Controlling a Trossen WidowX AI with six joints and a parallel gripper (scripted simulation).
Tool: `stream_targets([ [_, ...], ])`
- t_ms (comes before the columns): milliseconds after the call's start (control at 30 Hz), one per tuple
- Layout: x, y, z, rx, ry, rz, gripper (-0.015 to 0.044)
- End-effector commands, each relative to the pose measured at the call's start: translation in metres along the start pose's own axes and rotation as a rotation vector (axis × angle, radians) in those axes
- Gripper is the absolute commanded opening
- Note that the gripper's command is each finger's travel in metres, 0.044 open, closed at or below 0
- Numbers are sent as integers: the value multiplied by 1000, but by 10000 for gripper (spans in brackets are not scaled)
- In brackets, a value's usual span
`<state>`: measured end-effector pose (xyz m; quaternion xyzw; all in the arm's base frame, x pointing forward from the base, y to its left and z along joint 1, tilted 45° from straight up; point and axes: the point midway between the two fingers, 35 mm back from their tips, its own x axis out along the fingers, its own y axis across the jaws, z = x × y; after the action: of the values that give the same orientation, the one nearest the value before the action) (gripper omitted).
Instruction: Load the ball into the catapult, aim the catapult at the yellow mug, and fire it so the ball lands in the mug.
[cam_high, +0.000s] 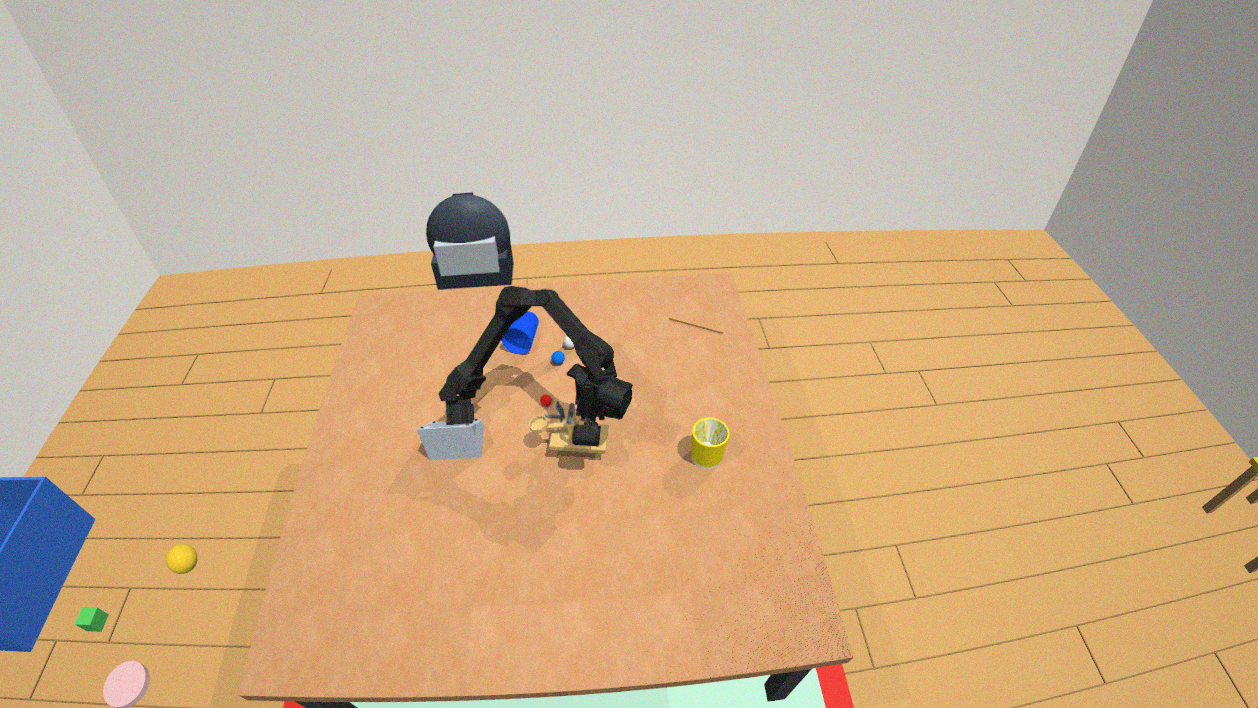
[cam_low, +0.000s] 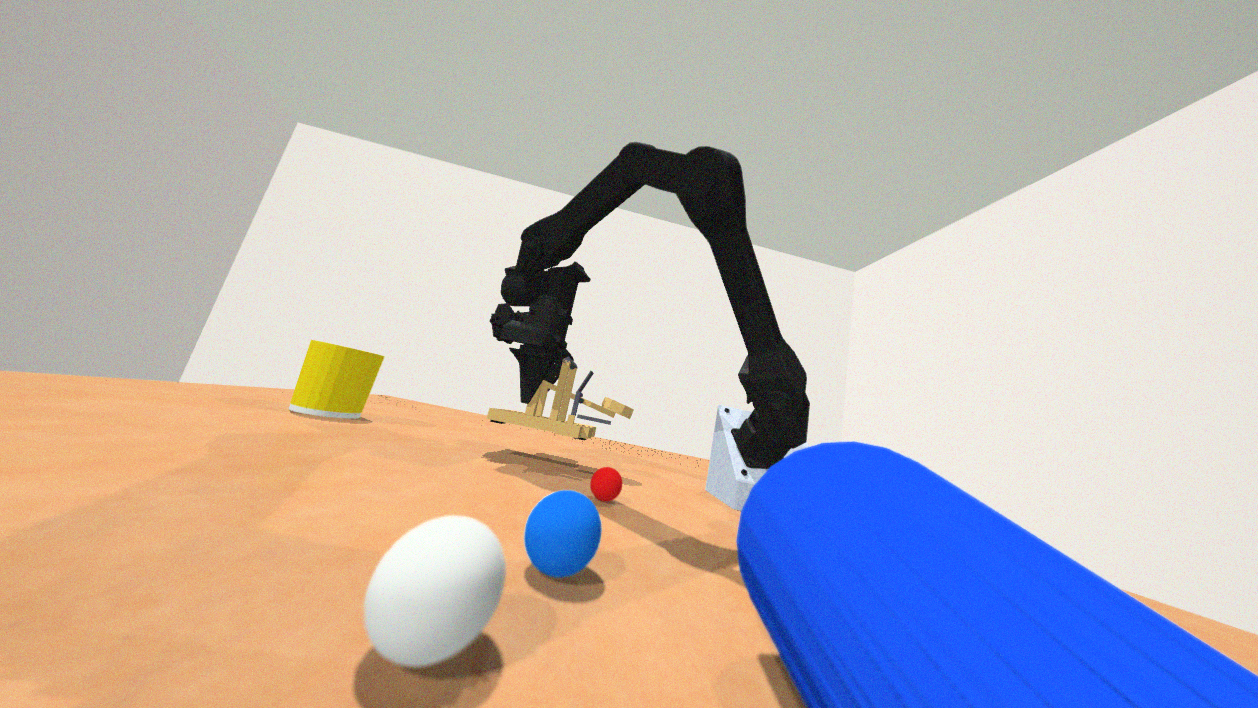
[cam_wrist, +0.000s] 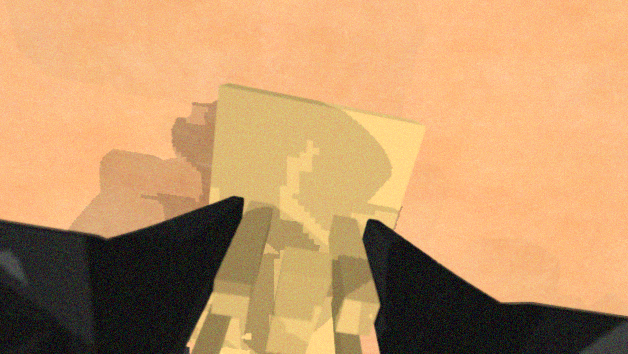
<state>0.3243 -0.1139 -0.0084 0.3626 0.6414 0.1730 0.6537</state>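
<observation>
My gripper (cam_high: 585, 433) (cam_low: 538, 387) (cam_wrist: 304, 219) is shut on the upright frame of the wooden catapult (cam_high: 573, 447) (cam_low: 537, 417) (cam_wrist: 315, 145), near the table's middle. In the exterior view the catapult's base hangs slightly above its shadow on the table (cam_high: 528, 572). Its spoon arm (cam_high: 538, 424) (cam_low: 616, 407) points away from the yellow mug (cam_high: 709, 442) (cam_low: 336, 378), which stands upright to the right. A small red ball (cam_high: 545, 400) (cam_low: 605, 483) lies on the table just behind the catapult. The spoon looks empty.
A blue ball (cam_high: 557, 357) (cam_low: 562, 532), a white ball (cam_high: 568, 342) (cam_low: 434, 590) and a blue cup on its side (cam_high: 521, 332) (cam_low: 924, 581) lie farther back. The arm's grey base (cam_high: 451, 438) stands left of the catapult. A thin stick (cam_high: 695, 325) lies at the back right.
</observation>
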Motion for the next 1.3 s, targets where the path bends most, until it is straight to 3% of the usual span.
stream_targets([
  [0, -1, 1, 3, -12, -11, -10, 0],
  [1100, 40, 2, 3, -18, -5, -9, 0],
  [1267, 40, 2, 3, -18, -5, -9, 131],
])
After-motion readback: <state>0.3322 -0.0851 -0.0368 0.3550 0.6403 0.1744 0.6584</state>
